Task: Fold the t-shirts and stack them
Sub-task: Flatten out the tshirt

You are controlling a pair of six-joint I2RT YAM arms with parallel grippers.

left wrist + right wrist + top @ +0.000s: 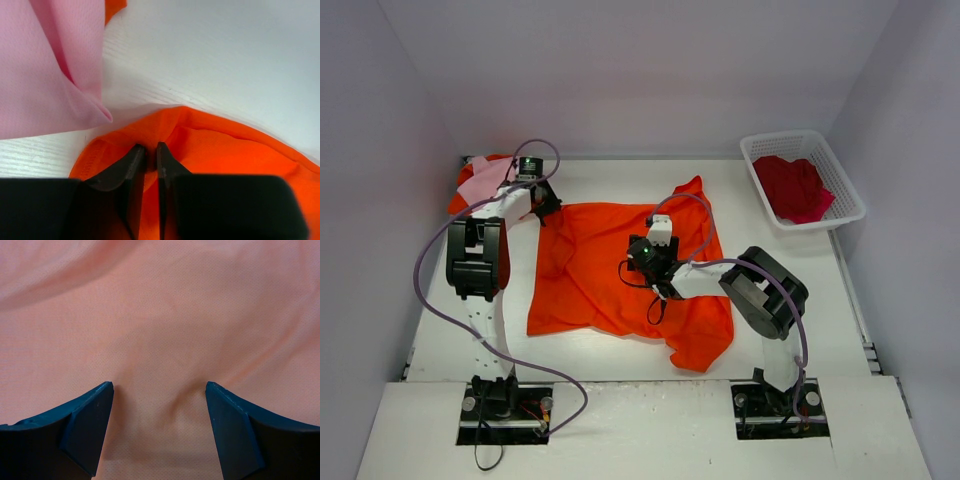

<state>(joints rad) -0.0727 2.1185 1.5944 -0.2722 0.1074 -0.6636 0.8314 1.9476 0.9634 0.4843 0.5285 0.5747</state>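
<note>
Surface: white table (800,320) inside plain white walls, both arm bases at its near edge.
Orange t-shirt (590,260): spread across the table's middle, rumpled, with its near right part bunched.
Left gripper (151,152): jaws pinched together on a raised fold at the shirt's far left corner, just beside the pink t-shirt (485,180).
Right gripper (159,390): jaws wide apart and holding nothing, low over the shirt's mid-panel. I cannot tell whether the tips touch the cloth.
Other shirts: the pink one lies heaped at the far left corner, and the crimson t-shirt (795,185) sits in the white basket (850,195) at far right.
Step in hand, as I judge it: flattening the orange shirt before its first fold.
Doing it well: I would keep the left pinch firm and draw that corner away from the pink cloth. I would then take an edge with the right jaws, not the mid-panel — a central pinch would tent the fabric.
</note>
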